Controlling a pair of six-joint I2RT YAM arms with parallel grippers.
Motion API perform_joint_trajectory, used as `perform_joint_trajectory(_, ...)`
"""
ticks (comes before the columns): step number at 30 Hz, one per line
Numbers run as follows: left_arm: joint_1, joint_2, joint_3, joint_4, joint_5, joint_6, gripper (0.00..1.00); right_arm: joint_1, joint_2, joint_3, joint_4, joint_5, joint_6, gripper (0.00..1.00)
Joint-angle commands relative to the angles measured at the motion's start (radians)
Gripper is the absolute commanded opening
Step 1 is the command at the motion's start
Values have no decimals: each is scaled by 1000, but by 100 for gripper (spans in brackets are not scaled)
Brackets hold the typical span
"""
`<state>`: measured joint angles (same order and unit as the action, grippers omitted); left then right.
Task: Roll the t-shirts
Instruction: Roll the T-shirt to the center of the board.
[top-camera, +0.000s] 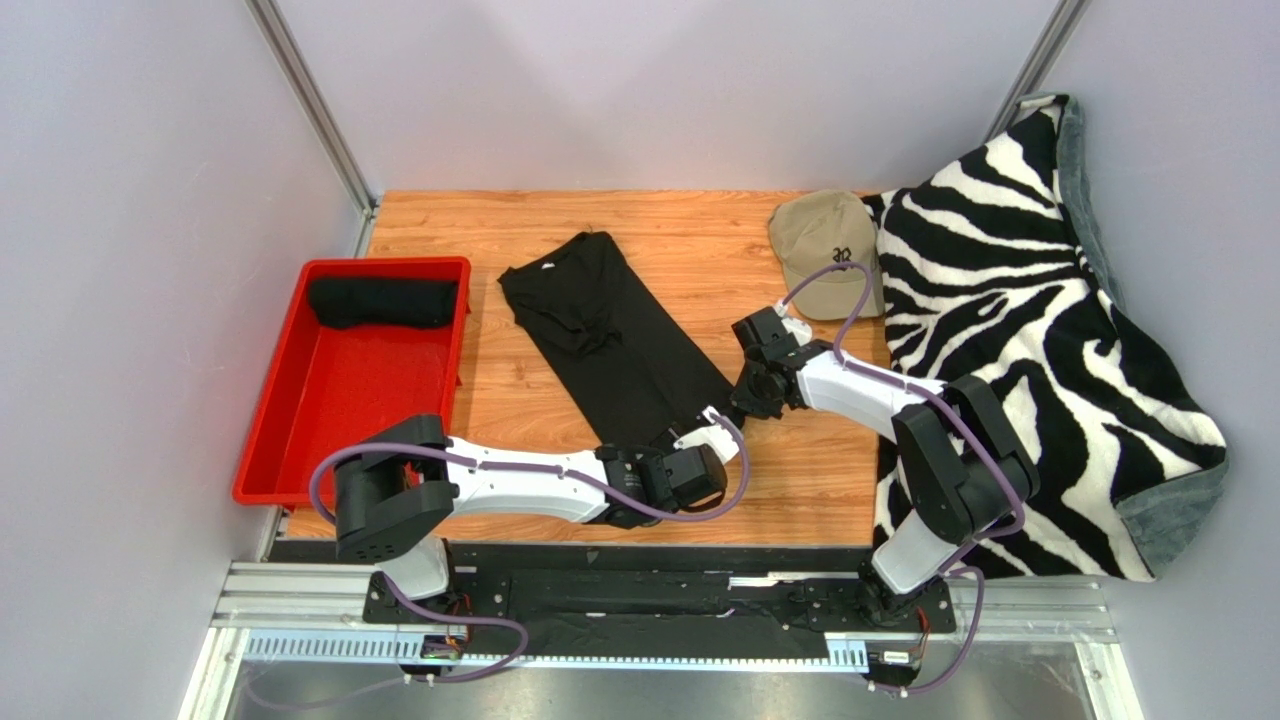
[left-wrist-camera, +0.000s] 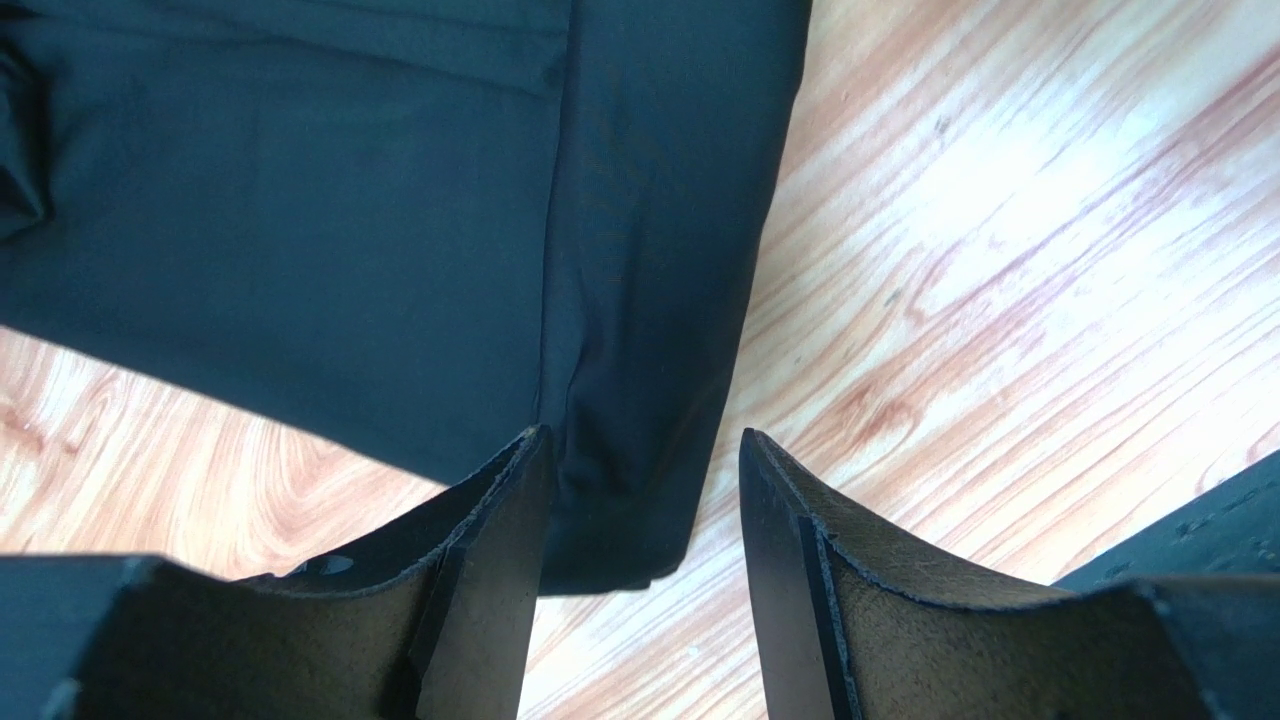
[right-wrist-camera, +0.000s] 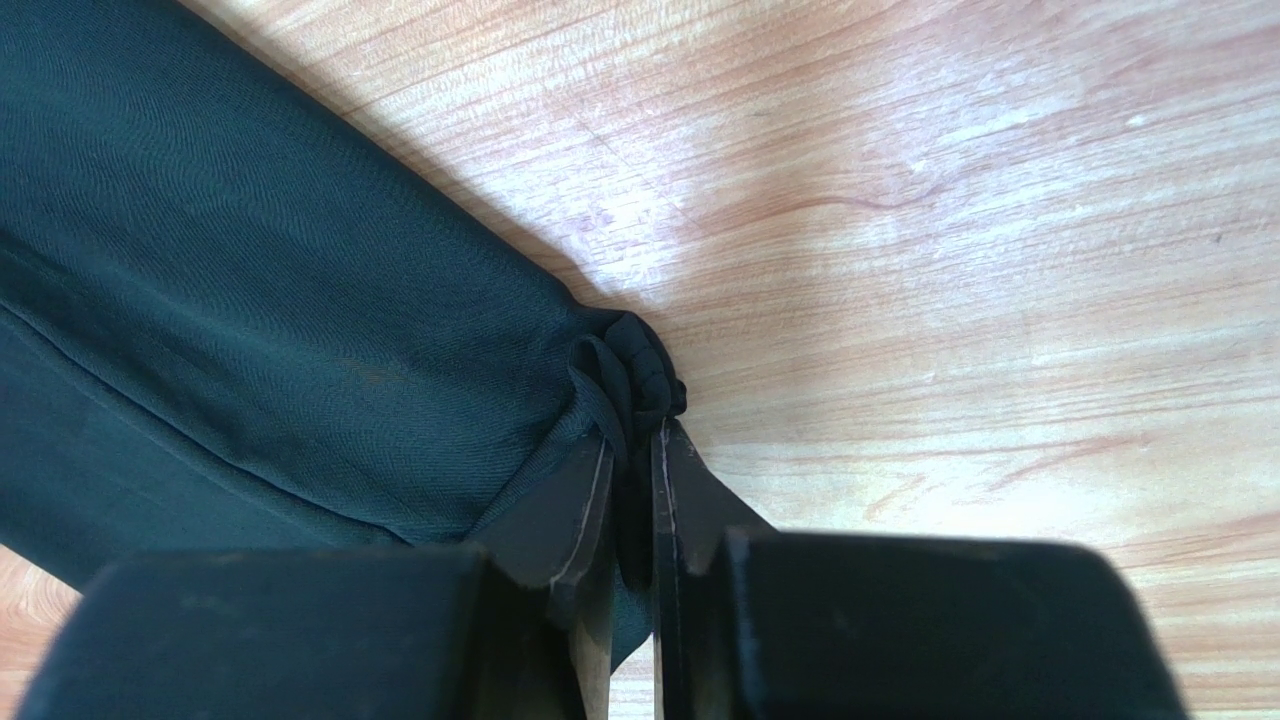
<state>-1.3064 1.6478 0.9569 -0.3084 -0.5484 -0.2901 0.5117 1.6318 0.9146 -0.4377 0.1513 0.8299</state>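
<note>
Wooden tabletop (top-camera: 661, 233) between pale grey walls, filling the middle of the top view. Draped over the right side and spilling off the edge: zebra blanket (top-camera: 1022, 300). At left of frame, red tray (top-camera: 353, 405), with a rolled shirt (top-camera: 383, 303) lying across its far end (one apparently done). Centre of frame, slanting from upper left to lower right: black t-shirt (top-camera: 609, 338), folded into a long narrow strip, flat on the wood, collar end uppermost. Upper right of the strip and well apart from it, tan cap (top-camera: 824, 240) against the blanket.

Both grippers at the lower right end of the strip. Right gripper (right-wrist-camera: 631, 435) clenched on a small bunched wad of the hem corner, cloth puckered just above the fingertips in its wrist view. Left gripper (left-wrist-camera: 639, 450) half open, straddling the other hem corner, fabric between the fingers but not pinched.

Judging by drape and wrinkles: thin knit, light, wholly limp, no stiffness to keep a shape; likely to cling to the wood a little and drag rather than slide. Best taken at the two hem corners, low to the tabletop, pinching all folded layers together; otherwise prone to unfolding or rolling crooked. Nothing fragile, only slack.
</note>
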Motion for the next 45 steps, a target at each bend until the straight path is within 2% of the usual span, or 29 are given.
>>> perform_joint_trajectory(1,-11,-20,26,-57,-45,-29,57,-7,49,-17,-62,7,-25,10)
perform_joint_trajectory(5,-10,-3,8,-63,-54,-47,57,-10,49,-19,-62,4,-23,10)
perform_joint_trajectory(20,-7,53,-52,22,62,-47,55,-25,49,-20,-61,-1,-35,8)
perform_joint_trajectory(23,-1,63,-60,34,85,-53,52,-27,53,-16,-61,-10,-40,8)
perform_joint_trajectory(28,29,35,-86,78,165,-55,26,-27,54,-3,-70,-19,-52,9)
perform_joint_trajectory(29,32,18,-87,83,197,-46,21,-29,53,-2,-70,-24,-55,11)
perform_joint_trajectory(32,50,-20,-102,115,295,-38,13,-27,31,-9,-73,-24,-55,29)
perform_joint_trajectory(35,75,-45,-119,147,402,-53,5,-27,-10,-20,-73,-21,-51,38)
perform_joint_trajectory(39,111,-54,-145,198,527,-80,3,-35,-90,-46,-75,-13,-40,51)
perform_joint_trajectory(45,174,-63,-178,258,663,-135,3,-41,-278,-166,-35,10,14,59)
